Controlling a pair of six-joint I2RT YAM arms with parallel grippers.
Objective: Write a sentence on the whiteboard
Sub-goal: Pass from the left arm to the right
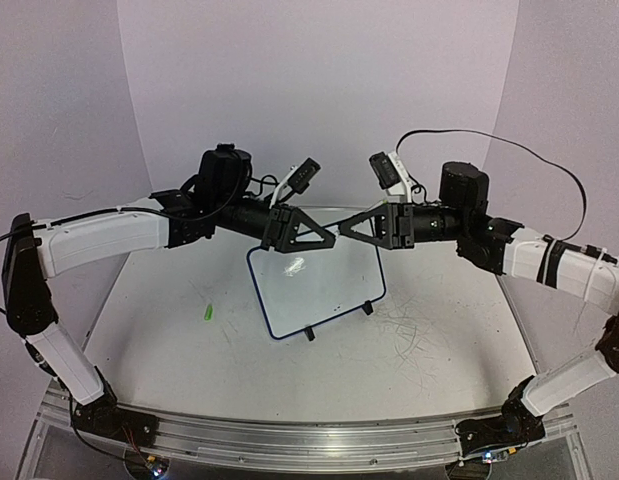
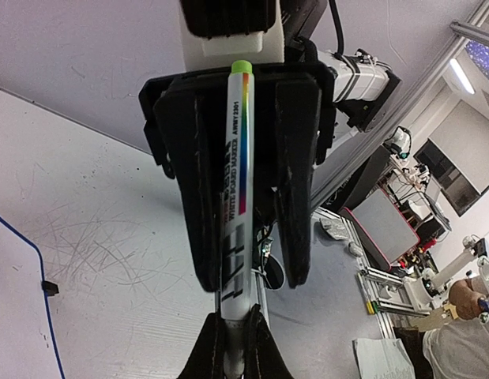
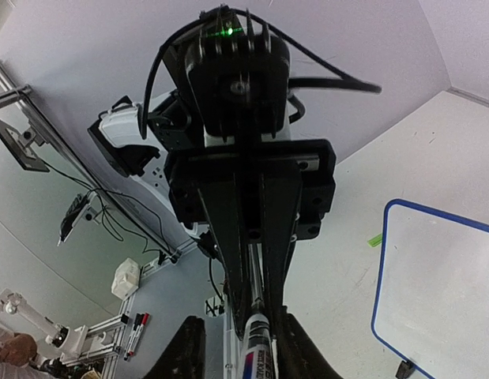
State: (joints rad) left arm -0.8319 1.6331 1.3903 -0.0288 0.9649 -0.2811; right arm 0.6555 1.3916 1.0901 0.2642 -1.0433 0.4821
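**Whiteboard** point(image 1: 324, 290): lies flat on the desk point(image 1: 439, 330), mid-field, just under the two meeting tools. It has a dark blue rim and two black feet at its near edge. The face is blank apart from a patch of glare, and no writing shows

**Marker** point(image 2: 238, 174): white barrel with a rainbow stripe and a green end, held level in the air above the board's far edge

**Left tool** point(image 2: 233, 343): clamped tight on one end of the marker

**Right tool** point(image 3: 242, 347): faces the left one, its fingers standing either side of the barrel with the green end deep between them. I cannot tell whether they pinch it

**Small green piece** point(image 1: 207, 313): loose on the desk to the left of the board, possibly the cap

**Step in hand, as I judge it**: passing or readying the marker between the tools, with writing not yet begun

**Next move calls for**: one firm hold while the other tool lets go cleanly, then the tip bared and brought down to the board's upper left
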